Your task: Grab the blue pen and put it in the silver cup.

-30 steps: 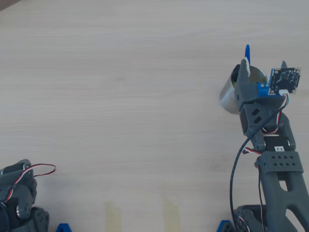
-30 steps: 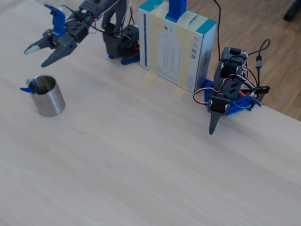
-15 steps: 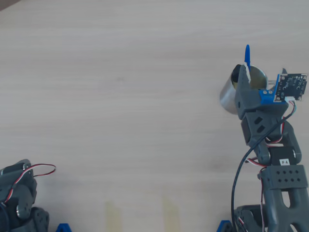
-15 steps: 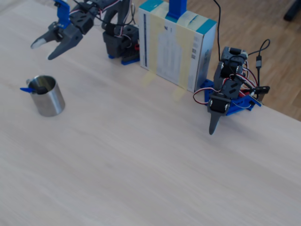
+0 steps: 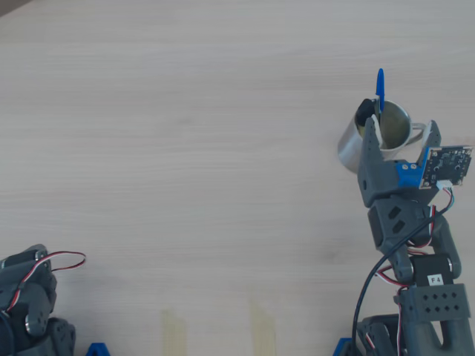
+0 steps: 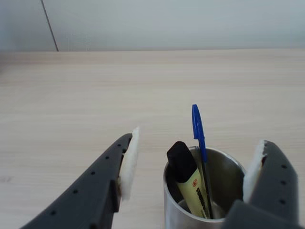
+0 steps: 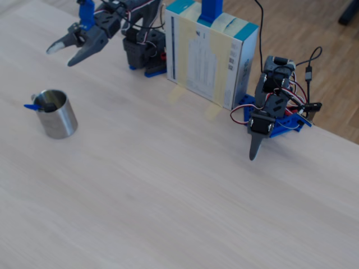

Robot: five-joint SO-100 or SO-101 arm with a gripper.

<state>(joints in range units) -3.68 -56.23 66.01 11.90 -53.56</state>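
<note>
The silver cup [image 5: 355,150] stands upright on the wooden table, at the right in the overhead view. The blue pen [image 5: 380,89] stands in it, blue cap sticking up above the rim, next to a yellow marker [image 6: 193,188] with a black cap. In the wrist view the cup [image 6: 177,210] sits low between my two fingers, with the pen [image 6: 198,126] inside. My gripper [image 5: 401,139] is open and empty, above and just behind the cup. The fixed view shows the cup [image 7: 60,120], the pen cap [image 7: 31,106], and the gripper [image 7: 60,56] raised and apart from them.
A second arm [image 7: 266,112] rests at the table's far edge with its gripper pointing down; it shows at the bottom left of the overhead view [image 5: 26,297]. A white and teal box [image 7: 210,53] stands between the two arm bases.
</note>
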